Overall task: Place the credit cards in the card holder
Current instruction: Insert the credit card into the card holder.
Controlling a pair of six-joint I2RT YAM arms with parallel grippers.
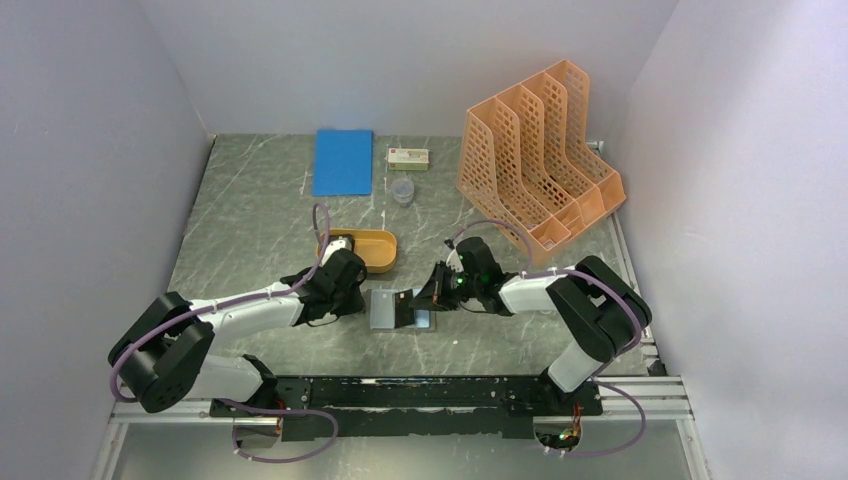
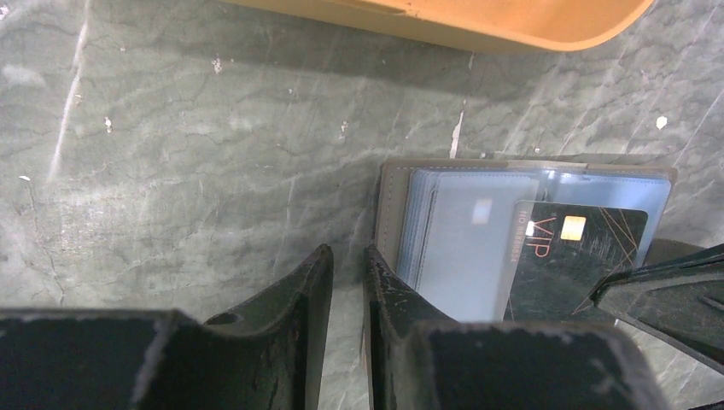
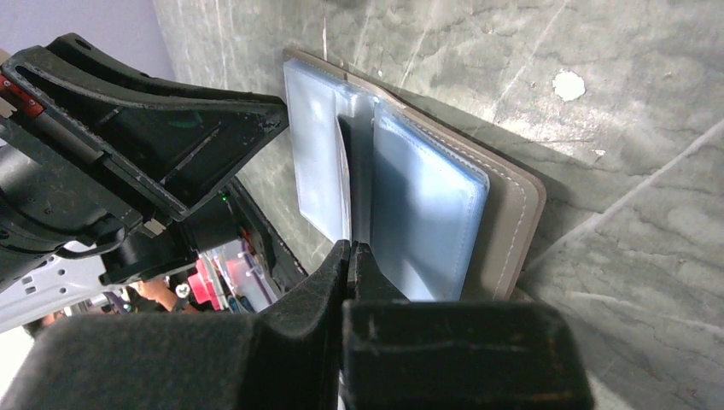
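- Black base rail (image 1: 440, 392) runs along the 6 o'clock edge of the grey marble-look table (image 1: 250, 230).
- Left gripper (image 2: 346, 269), reaching in from 8 o'clock, has its jaws set narrow, with only bare table showing in the slit. One finger (image 2: 388, 290) rests against the grey cover at the holder's 9 o'clock edge.
- Card holder (image 1: 384, 310) lies open and flat at the centre of the table, between the two grippers. Its grey cover is down and its pale blue plastic sleeves (image 2: 461, 248) face up.
- One black credit card (image 2: 572, 265), marked VIP and bearing a gold chip, stands up at the holder's middle, between the two halves. Whether it sits in a sleeve cannot be told.
- Right gripper (image 3: 351, 256), reaching in from 3 o'clock, is pinched tight on the thin edge of that card. In its own wrist view the card is edge-on, a dark sliver standing between two sleeves.
- Orange oval tray (image 1: 378, 250) sits just at 12 o'clock of the left gripper, apart from the holder.
- Blue notebook (image 1: 342, 162) lies flat near the back wall at 11 o'clock. A small box (image 1: 408, 156) and a clear cup (image 1: 402, 190) sit just beside it at 12 o'clock.
- Orange perforated file rack (image 1: 535, 165) stands upright at 1 o'clock, well apart from the grippers.
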